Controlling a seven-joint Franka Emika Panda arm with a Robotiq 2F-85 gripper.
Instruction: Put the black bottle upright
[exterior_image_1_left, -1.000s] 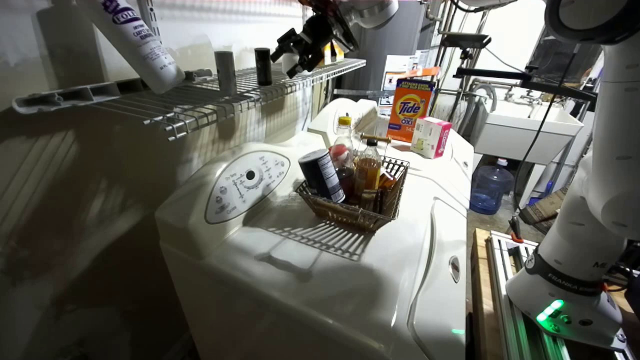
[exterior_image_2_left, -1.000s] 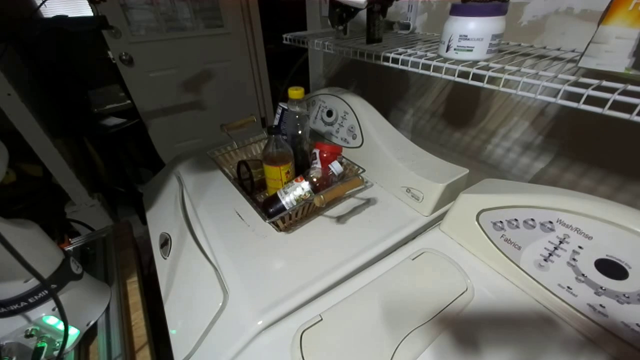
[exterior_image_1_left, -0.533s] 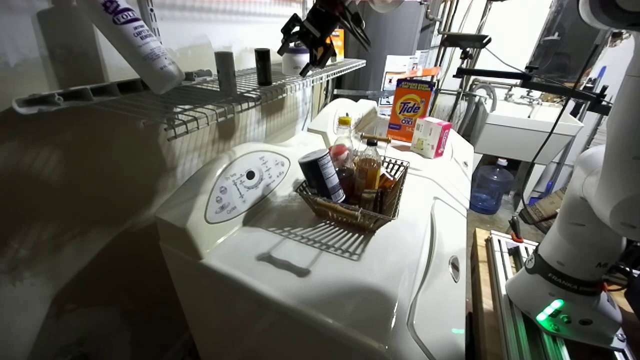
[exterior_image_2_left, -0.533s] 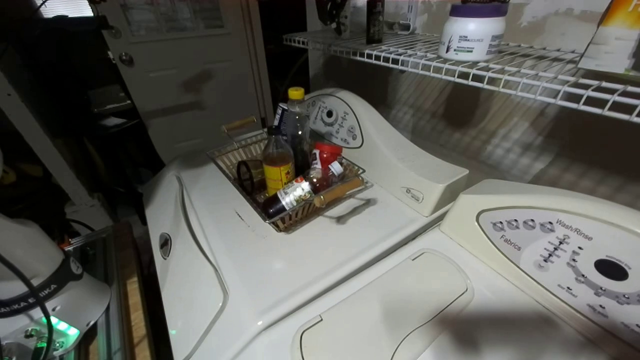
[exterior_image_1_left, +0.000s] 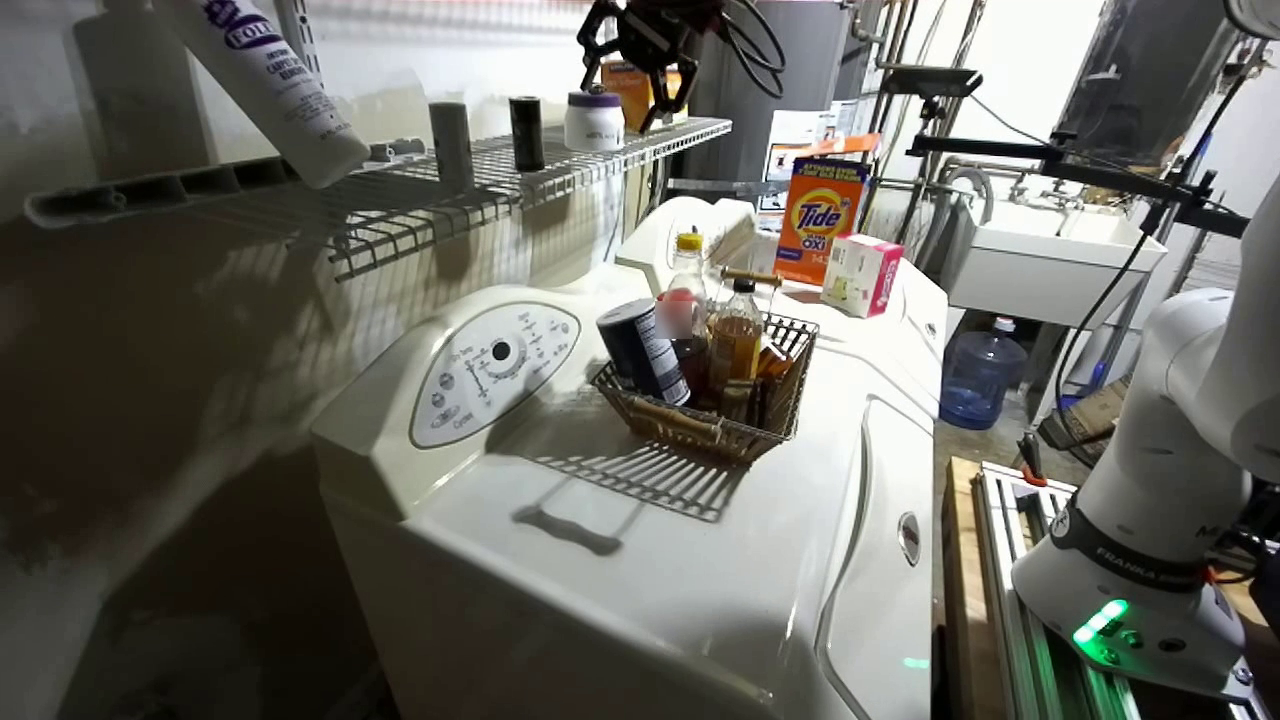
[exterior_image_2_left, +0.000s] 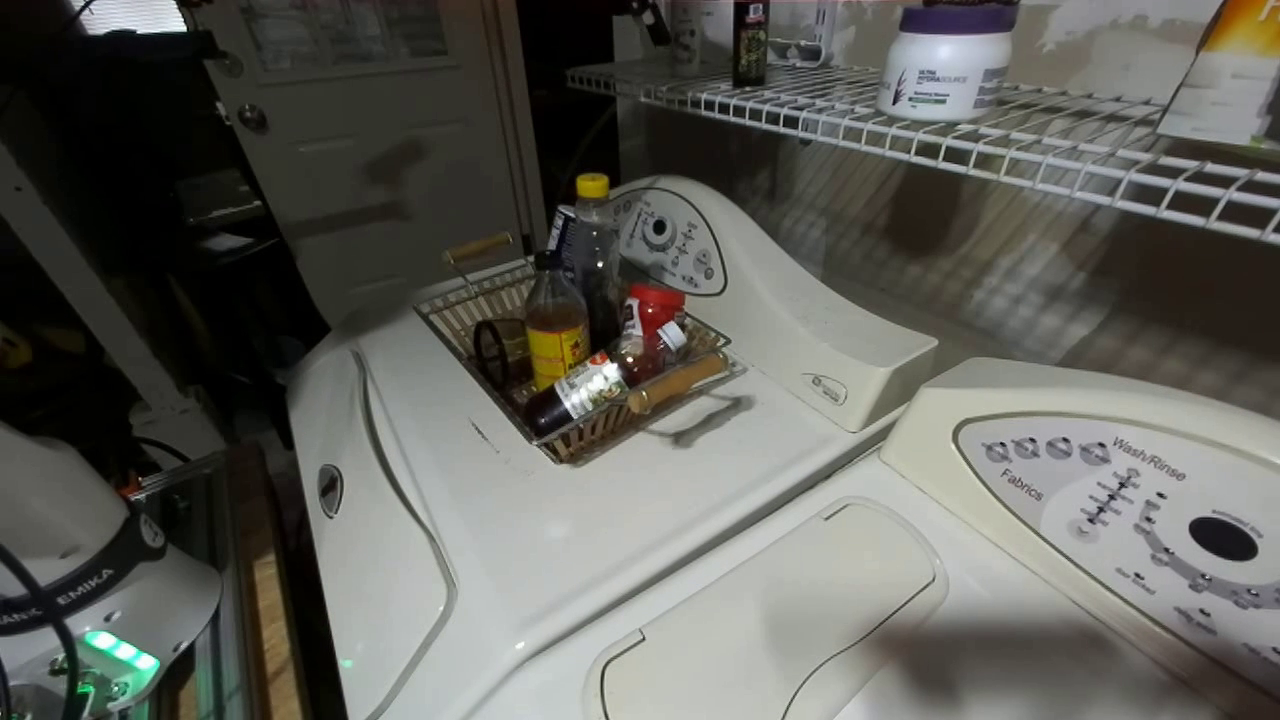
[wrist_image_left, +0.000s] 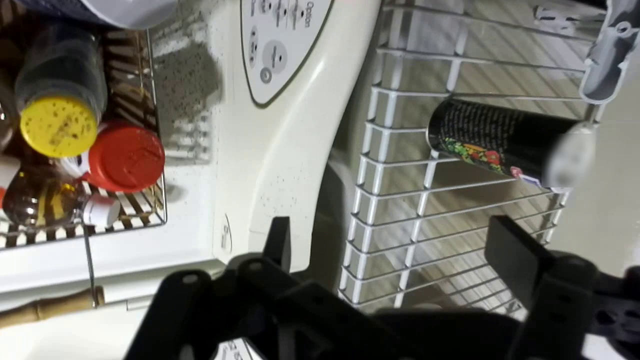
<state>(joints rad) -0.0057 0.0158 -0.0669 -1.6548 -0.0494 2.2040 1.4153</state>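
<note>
The black bottle (exterior_image_1_left: 526, 134) stands upright on the wire shelf (exterior_image_1_left: 495, 200). It also stands upright in an exterior view (exterior_image_2_left: 750, 45), where its top is cut off by the frame edge. In the wrist view the bottle (wrist_image_left: 492, 135) shows a printed label with coloured pictures and a pale, blurred end. My gripper (exterior_image_1_left: 617, 107) is open and empty, to the right of the bottle and apart from it. In the wrist view the gripper (wrist_image_left: 390, 225) has its fingers wide apart with only shelf wires showing between them.
A grey cylinder (exterior_image_1_left: 452, 145) stands left of the bottle and a purple-lidded white jar (exterior_image_1_left: 594, 122) right of it. A white spray can (exterior_image_1_left: 275, 95) leans at the shelf's left end. Below, a basket (exterior_image_1_left: 680, 430) of bottles sits on the white dryer (exterior_image_1_left: 640, 590).
My gripper has moved away from the black bottle, up and to the right in an exterior view, uncovering the white jar. The bottle has stayed upright in place.
</note>
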